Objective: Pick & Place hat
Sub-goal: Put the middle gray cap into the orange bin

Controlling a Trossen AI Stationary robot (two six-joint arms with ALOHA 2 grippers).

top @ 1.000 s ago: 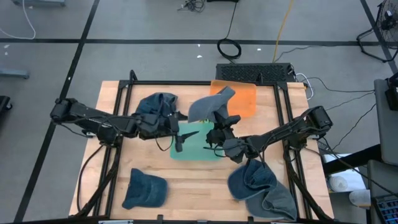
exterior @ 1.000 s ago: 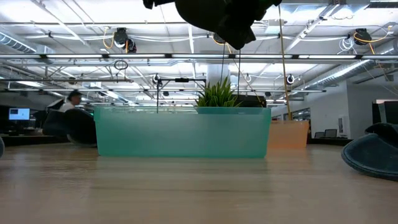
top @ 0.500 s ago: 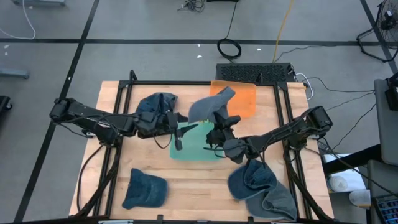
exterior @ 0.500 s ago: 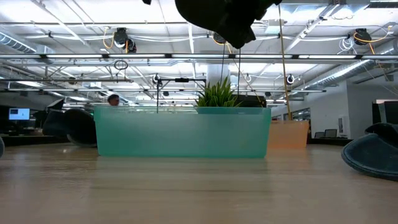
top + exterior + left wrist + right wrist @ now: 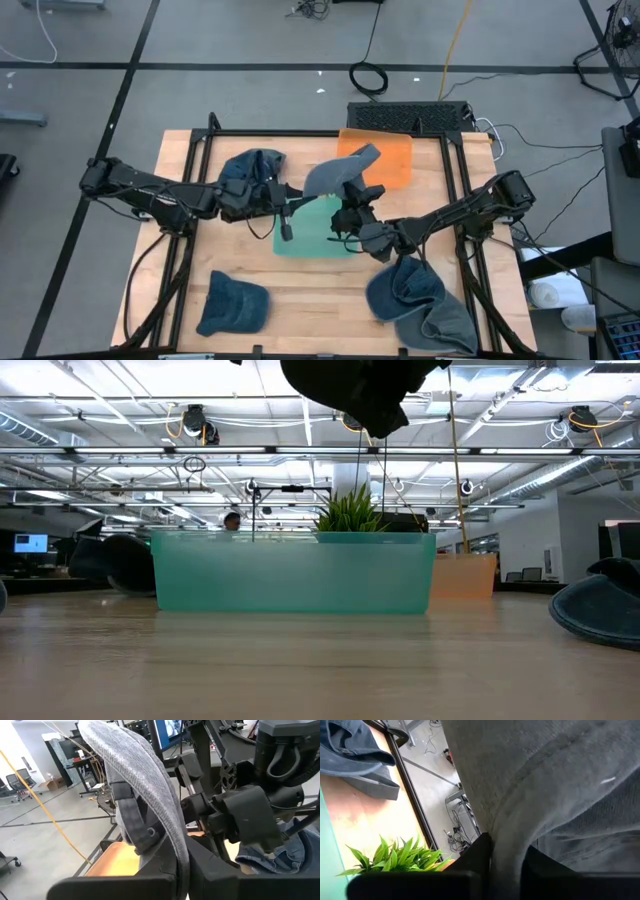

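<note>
A grey hat (image 5: 335, 174) hangs in the air over the teal bin (image 5: 318, 240) and the near-left corner of the orange bin (image 5: 390, 160), held between both grippers. My left gripper (image 5: 298, 203) reaches in from the table's left and is shut on the hat's left edge. My right gripper (image 5: 350, 202) comes from the table's right and is starting to open on the hat's near side. In the low view the hat and gripper show as a dark mass (image 5: 360, 390) high above the bin. My left gripper pinches the hat's rim (image 5: 178, 845) between its two fingers, coming about level from the table's left. The rim band arches up from the fingers, and a strap with a buckle (image 5: 145, 832) hangs inside it. The hat is clear of the bins. My right gripper is starting to open around a fold of the hat's grey cloth (image 5: 512, 832) between its two fingers, coming from the near right side. The cloth spreads out beyond the fingers. The hat is lifted clear.
Four denim hats lie on the table: one far left (image 5: 250, 170), one near left (image 5: 232, 303), two near right (image 5: 415, 300). A green plant (image 5: 352, 510) shows behind the teal bin. Black frame rails (image 5: 195, 160) border the table.
My left gripper has shut on the grey hat's left edge, having stood open beside it a second ago. The hat stays up in the air over the bins, with my right gripper in place.
</note>
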